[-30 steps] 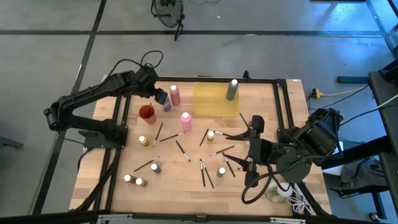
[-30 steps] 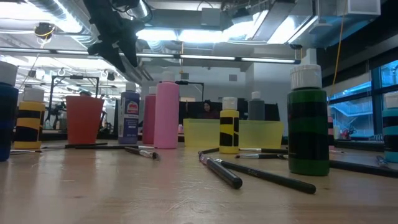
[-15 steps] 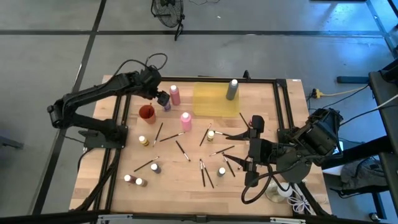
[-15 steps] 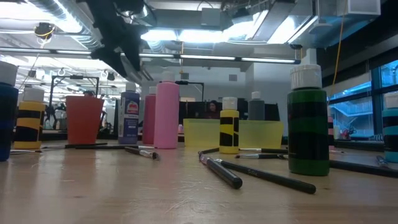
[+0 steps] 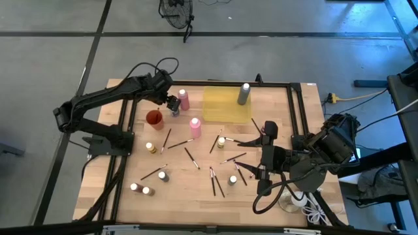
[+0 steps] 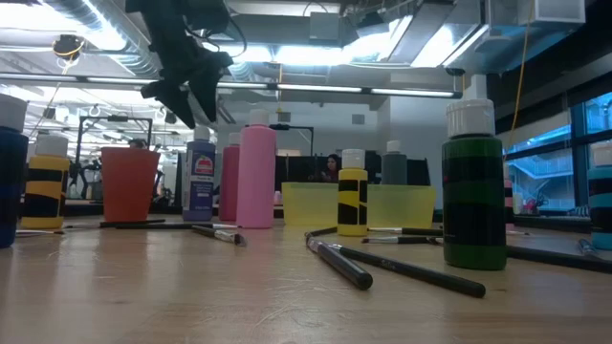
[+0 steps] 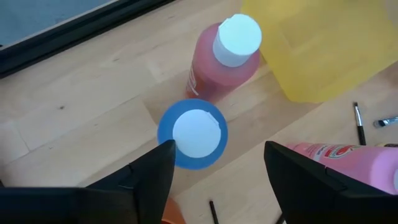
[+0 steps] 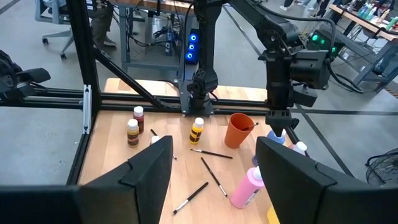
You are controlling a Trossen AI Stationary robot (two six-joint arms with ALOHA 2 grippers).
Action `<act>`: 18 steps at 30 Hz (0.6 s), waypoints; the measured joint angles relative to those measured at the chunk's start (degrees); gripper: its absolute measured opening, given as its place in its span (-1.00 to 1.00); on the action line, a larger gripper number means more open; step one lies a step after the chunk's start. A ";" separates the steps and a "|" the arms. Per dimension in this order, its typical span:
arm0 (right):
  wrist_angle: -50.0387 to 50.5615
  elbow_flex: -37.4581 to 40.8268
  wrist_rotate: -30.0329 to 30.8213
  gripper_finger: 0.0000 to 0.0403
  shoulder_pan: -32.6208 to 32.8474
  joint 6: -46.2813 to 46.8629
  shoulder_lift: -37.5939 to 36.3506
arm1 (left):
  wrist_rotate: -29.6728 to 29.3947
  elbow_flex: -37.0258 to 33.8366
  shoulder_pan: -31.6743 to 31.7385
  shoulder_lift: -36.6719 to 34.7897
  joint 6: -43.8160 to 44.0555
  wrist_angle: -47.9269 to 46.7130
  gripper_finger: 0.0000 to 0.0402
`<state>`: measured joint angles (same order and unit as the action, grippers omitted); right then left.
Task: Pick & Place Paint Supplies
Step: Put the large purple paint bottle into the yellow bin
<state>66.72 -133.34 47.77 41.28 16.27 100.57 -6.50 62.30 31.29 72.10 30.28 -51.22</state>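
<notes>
- The blue paint bottle [image 7: 192,134] with a white cap stands upright near the far left of the wooden surface [image 5: 183,189], just beside a red-pink bottle [image 7: 226,59] and near the orange cup [image 5: 154,118].
- Your left gripper [image 5: 172,102] hangs directly above that blue bottle, jaws spread wide on either side of its cap and holding nothing.
- Judged from its look, the bottle is light, rigid plastic with a smooth, slightly slippery wall. Take it on the body just under the cap, squarely, so it does not tip into its neighbour.
- A pink bottle [image 5: 194,126] stands nearby, and a translucent yellow bin [image 5: 222,106] with a grey bottle [image 5: 243,94] at its far right corner lies just beyond.
- Thin paintbrushes [image 5: 215,181] and tiny bottles [image 5: 151,148] lie scattered over the middle and near side.
- Your right gripper [image 5: 251,156] waits over the right of the surface, jaws parted and empty.
</notes>
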 joint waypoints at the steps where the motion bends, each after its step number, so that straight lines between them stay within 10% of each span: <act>1: 0.00 0.00 0.00 0.16 0.00 -0.02 0.00 | -0.09 0.00 0.00 0.02 0.00 -0.02 0.19; 18: -0.02 0.00 -0.20 0.16 0.00 -0.02 0.00 | -3.01 0.00 -0.04 0.05 -3.60 0.26 0.19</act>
<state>66.70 -133.34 47.57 41.28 16.25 100.57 -9.51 62.30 31.24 72.15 26.68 -50.96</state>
